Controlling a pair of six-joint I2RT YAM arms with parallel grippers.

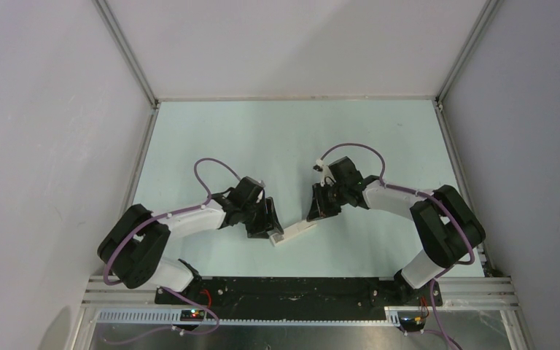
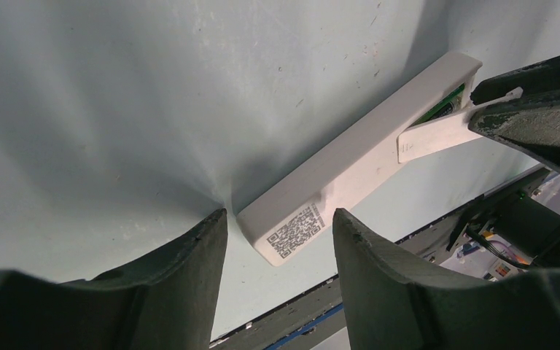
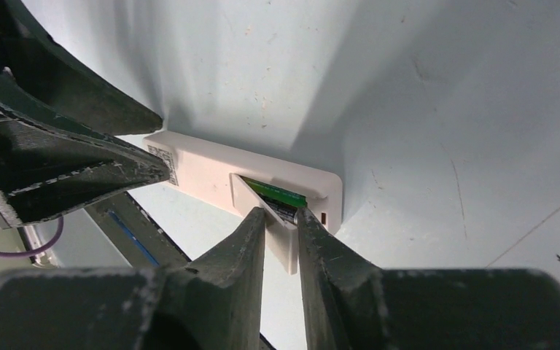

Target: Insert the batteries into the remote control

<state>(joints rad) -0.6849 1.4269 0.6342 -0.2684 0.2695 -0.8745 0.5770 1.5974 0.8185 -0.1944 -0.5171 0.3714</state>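
Near table (image 1: 226,146) centre, batteries (image 3: 283,198) sit inside the remote control (image 1: 295,233); right gripper (image 3: 281,213), barely parted, flanks the unclosed cover (image 2: 434,137); left gripper (image 2: 278,215) straddles its 8 o'clock end, grips unclear.

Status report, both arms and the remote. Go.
Left gripper jaws bracket remote control at coded end, grip unclear. Right gripper jaws astride raised battery cover, grip unclear. Green battery in bay. Nothing blocking.

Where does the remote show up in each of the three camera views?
Top: remote just below centre.
Left wrist: remote slanting from bottom centre to upper right.
Right wrist: remote centre-left, lying across.
Shared landmark: code label on its end, in both wrist views.
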